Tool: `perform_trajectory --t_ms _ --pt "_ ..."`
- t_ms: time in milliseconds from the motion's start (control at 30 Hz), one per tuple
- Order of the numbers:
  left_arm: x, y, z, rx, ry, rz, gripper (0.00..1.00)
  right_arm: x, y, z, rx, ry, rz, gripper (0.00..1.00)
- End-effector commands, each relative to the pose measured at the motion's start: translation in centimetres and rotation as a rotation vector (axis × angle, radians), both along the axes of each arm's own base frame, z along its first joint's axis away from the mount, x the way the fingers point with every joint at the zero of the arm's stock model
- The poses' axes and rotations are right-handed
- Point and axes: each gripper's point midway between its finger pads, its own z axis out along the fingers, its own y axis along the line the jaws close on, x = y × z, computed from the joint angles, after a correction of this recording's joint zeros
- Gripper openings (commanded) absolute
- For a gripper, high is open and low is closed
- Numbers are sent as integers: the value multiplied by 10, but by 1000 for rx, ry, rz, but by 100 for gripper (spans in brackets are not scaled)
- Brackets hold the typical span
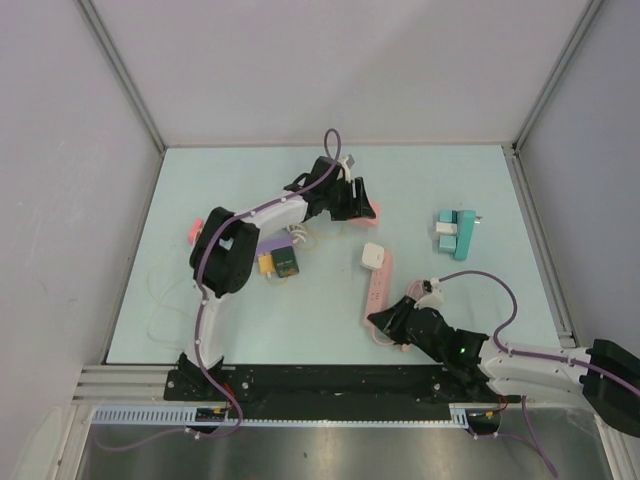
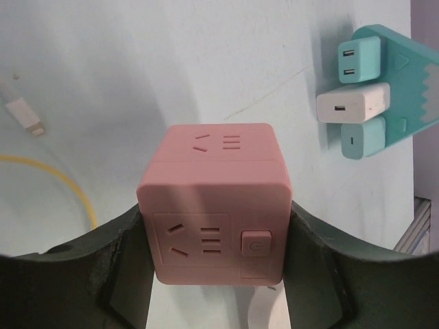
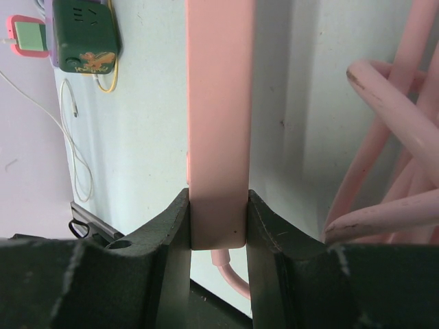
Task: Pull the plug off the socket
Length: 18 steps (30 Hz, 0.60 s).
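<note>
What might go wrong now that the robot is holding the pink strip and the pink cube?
The right gripper pinches only the end of the pink strip, so tugging the white plug might twist it loose. The pink cable loops right beside that gripper and might snag. The left gripper is shut on the pink cube, away from the white plug, so it may have to let go first.

My pale mint-green flat worktop is boxed by plain grey-white panel walls left, far and right, with slanting silver aluminium posts at the far corners and a brushed steel sheet nearest me.
</note>
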Motion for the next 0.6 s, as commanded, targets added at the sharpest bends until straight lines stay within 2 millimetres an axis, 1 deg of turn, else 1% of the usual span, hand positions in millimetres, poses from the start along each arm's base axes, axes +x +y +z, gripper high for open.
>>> perform_trajectory --t_ms 0,33,67,133,200,233,267,300,333,367,400,433,467,500,533,567 --pt "21 -27 25 -125 -54 -35 31 -2 -30 -31 -156 9 -33 3" --pt "22 -29 24 -133 -52 -41 36 -3 -29 -30 -155 7 -29 4" --pt "22 -30 21 -131 -41 -41 50 -3 -29 -29 -152 5 -28 3" --pt "21 -32 16 -127 -22 -52 61 -2 -30 -28 -153 3 -32 3" --pt "19 -30 20 -128 -17 -68 77 -3 -31 -30 -160 5 -30 4" --pt "16 -27 26 -122 -18 -69 82 -3 -32 -30 -162 7 -31 4" --pt "15 -24 30 -115 -25 -71 91 -3 -31 -29 -159 6 -30 4" --pt "14 -22 35 -104 -40 -83 96 -4 -31 -30 -161 7 -29 4" --pt "10 -18 47 -98 -50 -88 100 -4 -31 -30 -161 8 -25 4" --pt "8 -15 53 -89 -63 -93 100 -3 -30 -29 -158 5 -26 4" --pt "8 -11 59 -68 -87 -95 100 -3 -31 -29 -165 4 -27 4" --pt "4 -6 61 -45 -78 -93 100 -2 -30 -27 -161 3 -25 4" --pt "1 -1 78 -39 -109 -87 100 -2 -29 -27 -163 1 -22 4" --pt "1 7 77 -3 -124 -73 100 -2 -29 -25 -161 -3 -20 4" --pt "-6 15 77 31 -104 -60 100 -2 -27 -23 -162 -8 -13 4" --pt "-10 21 90 36 -120 -53 100 -3 -25 -22 -158 -10 -3 4"
